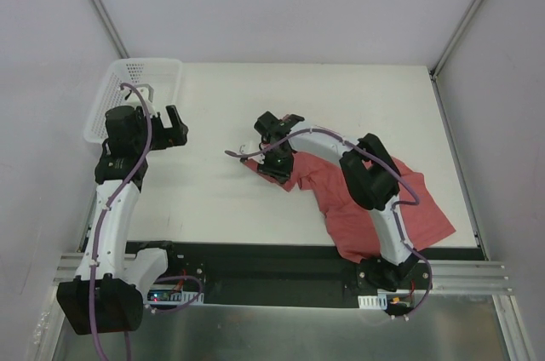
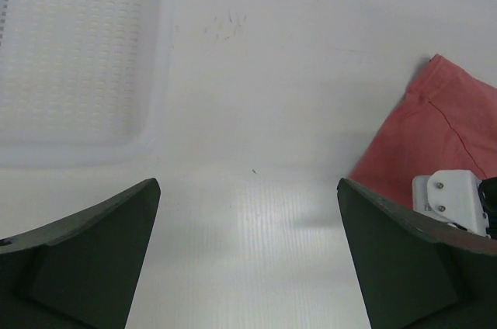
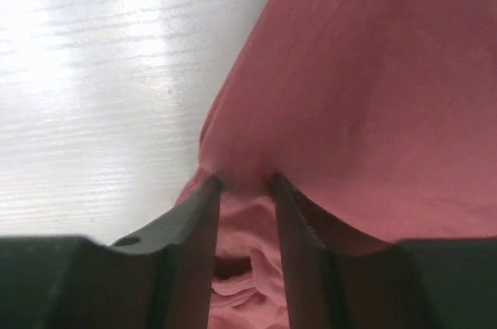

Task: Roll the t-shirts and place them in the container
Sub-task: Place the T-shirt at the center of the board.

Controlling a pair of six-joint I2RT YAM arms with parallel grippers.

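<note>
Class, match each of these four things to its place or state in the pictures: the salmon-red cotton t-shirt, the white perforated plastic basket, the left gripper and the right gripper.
Column one
1. salmon-red cotton t-shirt
2. white perforated plastic basket
3. left gripper
4. right gripper

Column two
A. open above a bare part of the table
B. at the far left corner of the table
C. pinching a fold of cloth
D. bunched on the near right part of the table

Pairs: 1-D, 2-B, 3-A, 4-C
</note>
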